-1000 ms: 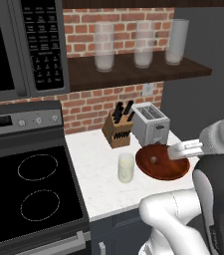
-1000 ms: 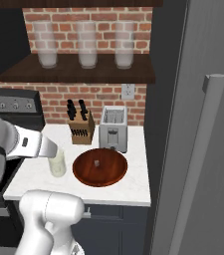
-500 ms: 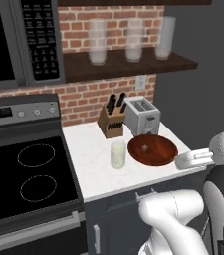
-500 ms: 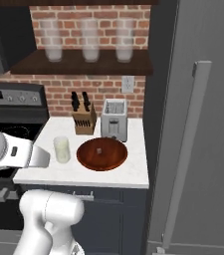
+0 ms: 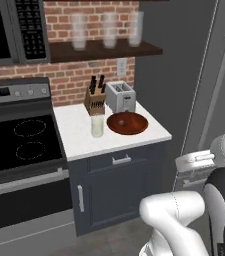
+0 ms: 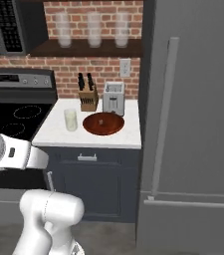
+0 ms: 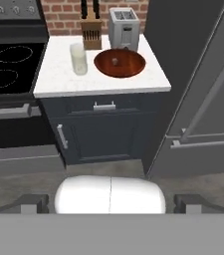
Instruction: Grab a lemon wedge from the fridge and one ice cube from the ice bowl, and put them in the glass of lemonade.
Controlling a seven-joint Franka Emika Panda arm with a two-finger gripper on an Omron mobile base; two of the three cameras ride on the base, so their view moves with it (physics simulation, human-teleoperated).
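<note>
The whole picture has shifted since the earlier frames: the base has backed away from the counter, so the white stone countertop now sits small in the middle of both base views, with the dark blue-grey cabinet front below it newly in sight. The things on the counter keep their places relative to one another.

The wide, shallow, glossy reddish-brown round ice bowl lies at the centre of the left base view and centre-left of the right base view, with a small pale ice cube at its middle. The short clear glass of pale lemonade stands upright just beside the bowl, on the stove side. Behind them, against the red brick wall, stand a wooden knife block and a silver toaster. Three frosted glasses rest on the dark wooden shelf at the top. The black stove top fills the left.

The tall matte grey fridge now takes up the right half of the right base view, its door closed and its long vertical bar handle running down near the left edge. The lemon wedge cannot be seen.

In the hand view the gripper looks down at the counter and floor from well back; its two dark fingertips stand spread wide at the bottom corners, holding nothing.
</note>
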